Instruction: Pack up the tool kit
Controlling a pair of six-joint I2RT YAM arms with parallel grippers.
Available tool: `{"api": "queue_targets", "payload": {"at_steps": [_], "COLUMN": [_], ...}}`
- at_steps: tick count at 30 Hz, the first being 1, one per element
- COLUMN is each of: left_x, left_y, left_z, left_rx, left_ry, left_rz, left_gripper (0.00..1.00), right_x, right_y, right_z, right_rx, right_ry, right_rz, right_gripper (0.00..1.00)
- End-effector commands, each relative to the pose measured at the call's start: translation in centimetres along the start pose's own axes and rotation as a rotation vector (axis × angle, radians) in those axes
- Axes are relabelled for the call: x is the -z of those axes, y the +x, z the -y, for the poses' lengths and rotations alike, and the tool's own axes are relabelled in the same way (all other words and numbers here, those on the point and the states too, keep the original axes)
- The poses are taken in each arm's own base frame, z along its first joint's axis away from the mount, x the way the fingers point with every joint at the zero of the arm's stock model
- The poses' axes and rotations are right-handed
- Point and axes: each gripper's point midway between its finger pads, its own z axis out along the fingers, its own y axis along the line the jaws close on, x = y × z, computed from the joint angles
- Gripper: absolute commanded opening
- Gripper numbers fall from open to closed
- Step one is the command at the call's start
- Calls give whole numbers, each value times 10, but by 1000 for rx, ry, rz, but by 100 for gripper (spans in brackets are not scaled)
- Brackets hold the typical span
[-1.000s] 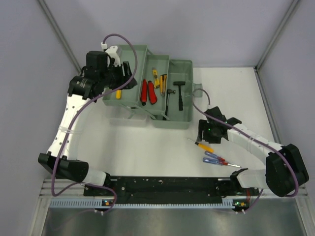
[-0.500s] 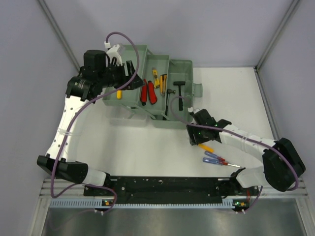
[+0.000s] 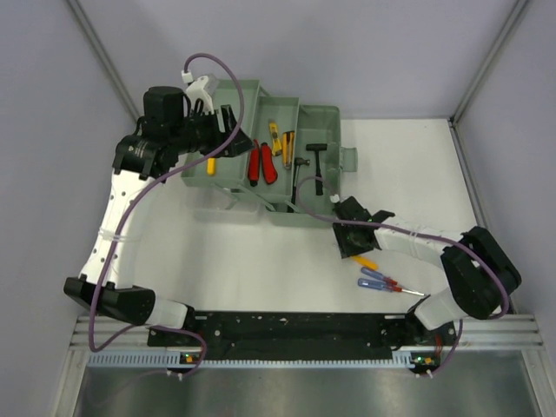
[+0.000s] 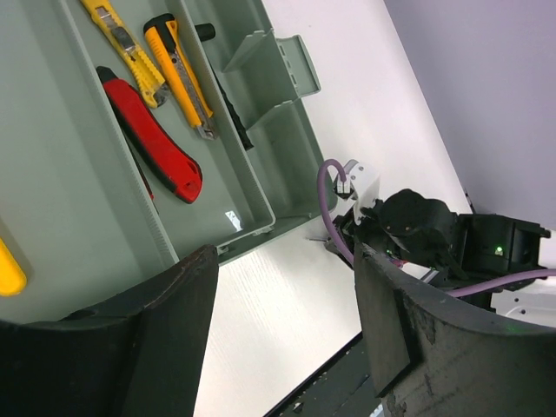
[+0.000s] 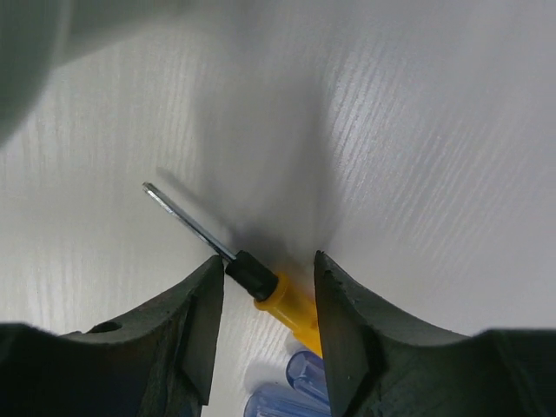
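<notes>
Seen from above, the right tool (image 5: 265,261), jaws spread, hides the yellow screwdriver (image 5: 287,311) shaft. It has slid left to straddle it. The left tool (image 4: 282,269) gapes over the toolbox (image 4: 52,174).

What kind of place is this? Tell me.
Probably a robotics lab test cell: a white table boxed in by grey panels, a mounting rail at its near edge, and an open toolbox.

Matt green plastic toolbox (image 4: 61,174), yellow screwdriver (image 5: 252,276) with shiny metal shaft, faintly grained white table (image 5: 417,156)

light: bright, even | shadows: soft | right-wrist corners: seemingly defocused
</notes>
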Motion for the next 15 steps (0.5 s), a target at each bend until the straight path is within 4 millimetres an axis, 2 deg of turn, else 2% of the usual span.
{"api": "queue_targets", "payload": {"at_steps": [1,9,11,15], "left_x": [26,29,28,28], "left_y": [-26,-26,-25,-23], "left_z": [27,31,31,30], "left_rx": [-61,-65,-63,-59], "left_ry": [68,85,87,84], "left_rz": [111,112,109,105], "left_gripper": [68,68,67,67], "right_x": [-1,-1,-3,-6], "right_y": [-15,-27,-29,-28], "right_z": [5,21,19,20], "right_rx": [-39,-70,-71,-70], "right_ry": [79,185,180,191], "right_rz": [36,81,77,66], "right_gripper": [43,28,26,14]}}
